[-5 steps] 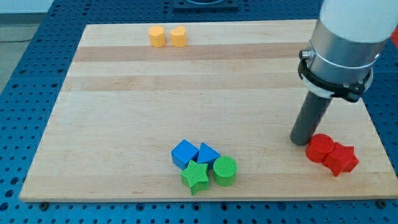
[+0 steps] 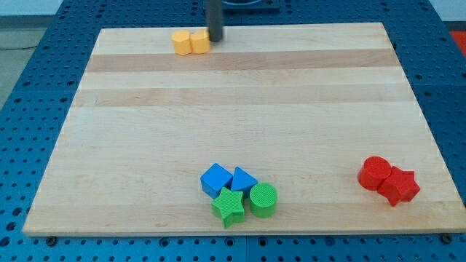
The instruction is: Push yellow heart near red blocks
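Note:
The yellow heart sits near the board's top edge, touching a yellow hexagonal block on its left. My tip stands right against the heart's right side. The red round block and the red star lie together at the view's bottom right, far from the heart.
A cluster sits at the bottom centre: a blue cube, a blue triangular block, a green star and a green cylinder. The wooden board lies on a blue perforated table.
My tip has moved from beside the red blocks at the bottom right to the top, right of the yellow heart. The heart has shifted slightly left against the other yellow block.

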`<state>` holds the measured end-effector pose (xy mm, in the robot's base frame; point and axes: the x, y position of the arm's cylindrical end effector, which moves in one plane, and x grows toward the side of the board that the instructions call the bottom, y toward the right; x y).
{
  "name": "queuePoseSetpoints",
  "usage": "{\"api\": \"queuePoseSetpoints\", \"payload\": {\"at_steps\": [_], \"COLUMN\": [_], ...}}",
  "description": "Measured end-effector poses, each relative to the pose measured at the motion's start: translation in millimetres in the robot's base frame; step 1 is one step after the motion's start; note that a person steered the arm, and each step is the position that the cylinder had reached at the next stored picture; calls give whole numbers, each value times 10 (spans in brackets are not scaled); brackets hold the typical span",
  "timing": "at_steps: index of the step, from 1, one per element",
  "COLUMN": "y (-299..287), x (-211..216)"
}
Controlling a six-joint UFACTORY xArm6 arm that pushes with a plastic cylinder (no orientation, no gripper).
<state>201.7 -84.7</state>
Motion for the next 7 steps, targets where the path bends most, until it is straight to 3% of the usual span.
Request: {"api": "queuePoseSetpoints", "payload": {"at_steps": [2,5,7], "y": [-672,584,51], "x": [55,483,519]}}
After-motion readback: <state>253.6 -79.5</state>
